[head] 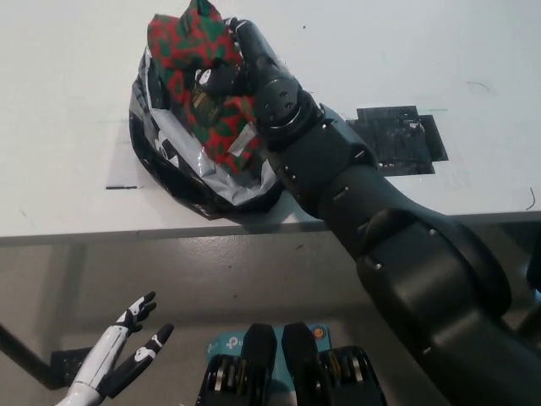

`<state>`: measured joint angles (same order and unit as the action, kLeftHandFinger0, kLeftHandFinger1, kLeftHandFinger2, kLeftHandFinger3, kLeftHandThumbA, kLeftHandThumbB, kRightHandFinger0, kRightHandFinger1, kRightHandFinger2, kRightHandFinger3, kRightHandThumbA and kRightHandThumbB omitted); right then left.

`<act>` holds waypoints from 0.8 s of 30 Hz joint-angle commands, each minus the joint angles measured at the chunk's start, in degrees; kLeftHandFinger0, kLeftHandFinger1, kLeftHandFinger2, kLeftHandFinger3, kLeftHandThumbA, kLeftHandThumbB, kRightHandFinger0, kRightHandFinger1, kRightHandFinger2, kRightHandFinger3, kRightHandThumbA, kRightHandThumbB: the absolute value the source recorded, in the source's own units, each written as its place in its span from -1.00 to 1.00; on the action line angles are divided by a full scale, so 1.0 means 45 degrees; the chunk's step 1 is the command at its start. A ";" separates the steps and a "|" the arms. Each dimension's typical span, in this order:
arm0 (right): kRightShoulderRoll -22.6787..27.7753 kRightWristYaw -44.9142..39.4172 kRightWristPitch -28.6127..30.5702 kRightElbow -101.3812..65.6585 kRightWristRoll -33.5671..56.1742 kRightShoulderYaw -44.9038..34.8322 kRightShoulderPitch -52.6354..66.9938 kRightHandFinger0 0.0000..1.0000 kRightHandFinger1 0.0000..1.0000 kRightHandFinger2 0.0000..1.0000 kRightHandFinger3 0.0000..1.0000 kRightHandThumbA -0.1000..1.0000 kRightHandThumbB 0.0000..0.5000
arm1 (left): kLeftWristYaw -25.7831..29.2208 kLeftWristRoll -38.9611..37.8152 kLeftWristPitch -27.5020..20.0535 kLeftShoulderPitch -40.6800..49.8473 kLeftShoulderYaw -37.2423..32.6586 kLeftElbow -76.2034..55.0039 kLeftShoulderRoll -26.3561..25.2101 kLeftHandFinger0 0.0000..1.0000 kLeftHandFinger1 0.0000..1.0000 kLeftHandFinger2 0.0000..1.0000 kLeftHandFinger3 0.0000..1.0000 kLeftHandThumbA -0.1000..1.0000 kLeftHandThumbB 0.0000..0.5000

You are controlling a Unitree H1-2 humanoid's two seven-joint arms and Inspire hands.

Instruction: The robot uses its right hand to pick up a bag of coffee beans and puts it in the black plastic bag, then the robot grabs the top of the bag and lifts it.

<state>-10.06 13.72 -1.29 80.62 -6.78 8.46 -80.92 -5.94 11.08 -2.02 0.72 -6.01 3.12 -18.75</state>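
The coffee bag [205, 85], red with a green pattern and a small label, lies tilted in the open mouth of the black plastic bag [182, 182], its top end pointing to twelve o'clock. The plastic bag sits crumpled, its silvery lining showing, on the white table's near edge.
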 commanded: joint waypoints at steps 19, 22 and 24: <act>0.0851 -0.2757 0.0476 -0.0362 -0.0772 0.1234 -0.0963 1.00 1.00 1.00 1.00 0.55 0.85 | -0.0295 0.0396 -0.0098 -0.0496 0.0019 -0.0355 -0.0326 1.00 1.00 1.00 1.00 0.80 -0.30; 0.1023 -0.2648 0.0515 -0.0425 -0.0818 0.1208 -0.1075 1.00 1.00 1.00 1.00 0.75 0.79 | -0.0284 0.0365 -0.0252 -0.0504 0.0022 -0.0292 -0.0310 1.00 1.00 1.00 1.00 0.78 -0.38; 0.1219 -0.2461 0.0414 -0.0512 -0.0904 0.1230 -0.1273 1.00 1.00 1.00 1.00 0.89 0.73 | -0.0283 0.0361 -0.0284 -0.0511 0.0023 -0.0255 -0.0305 1.00 1.00 1.00 1.00 0.77 -0.37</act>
<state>-6.68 2.29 -1.11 80.48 -10.12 14.35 -81.14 -6.29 12.58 -1.95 -0.90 -6.09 2.54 -19.06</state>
